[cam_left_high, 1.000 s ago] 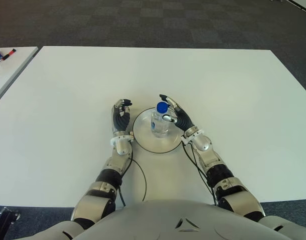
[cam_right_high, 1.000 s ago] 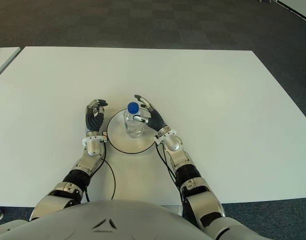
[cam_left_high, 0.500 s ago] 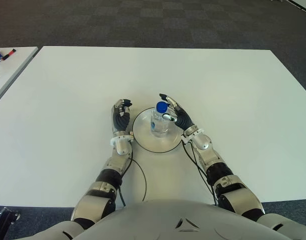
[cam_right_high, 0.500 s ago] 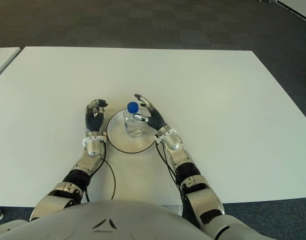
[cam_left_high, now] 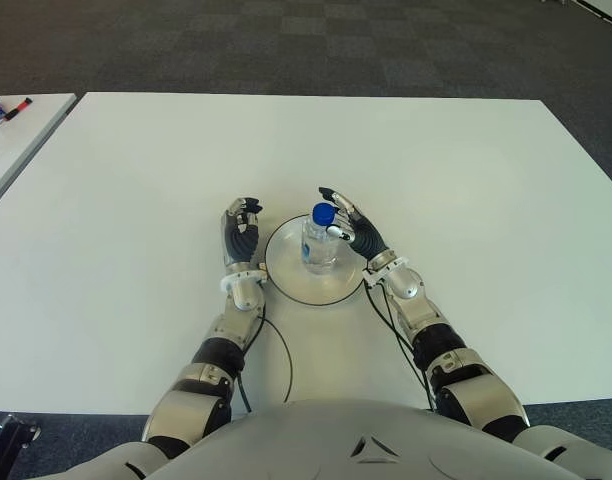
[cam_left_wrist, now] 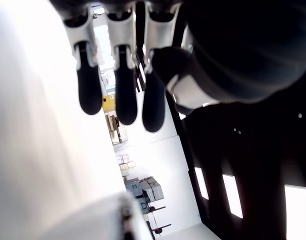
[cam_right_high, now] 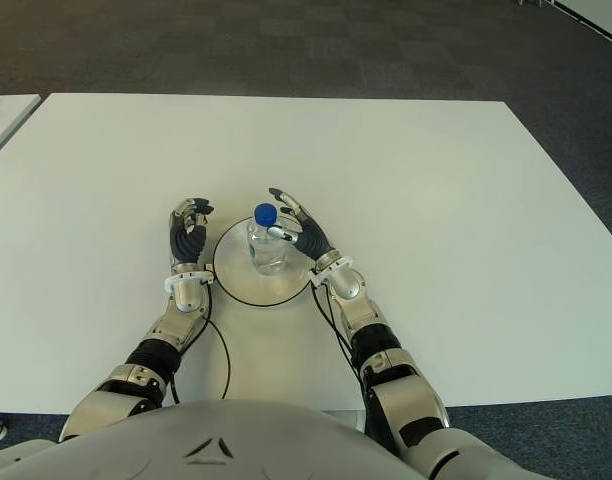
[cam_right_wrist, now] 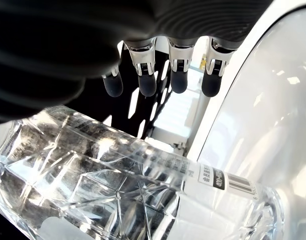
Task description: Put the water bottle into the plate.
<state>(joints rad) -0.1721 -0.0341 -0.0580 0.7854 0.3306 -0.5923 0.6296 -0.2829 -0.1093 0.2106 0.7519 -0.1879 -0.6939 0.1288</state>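
Observation:
A clear water bottle (cam_left_high: 319, 246) with a blue cap (cam_left_high: 324, 214) stands upright in the round white plate (cam_left_high: 290, 276) at the middle of the table. My right hand (cam_left_high: 348, 224) is just right of the bottle, palm toward it, open, with its thumb beside the cap. In the right wrist view the fingers (cam_right_wrist: 178, 75) stretch out straight past the bottle (cam_right_wrist: 118, 185) without wrapping it. My left hand (cam_left_high: 242, 232) shows just left of the plate's rim with its fingers (cam_left_wrist: 123, 95) curled and nothing in them.
The white table (cam_left_high: 466, 180) spreads wide on all sides of the plate. A second white table (cam_left_high: 16, 140) stands at the far left with small items (cam_left_high: 6, 107) on it. Thin black cables (cam_left_high: 283, 350) run along both forearms.
My right hand has stayed still beside the bottle. The bottle stays upright in the plate and the left hand has not moved.

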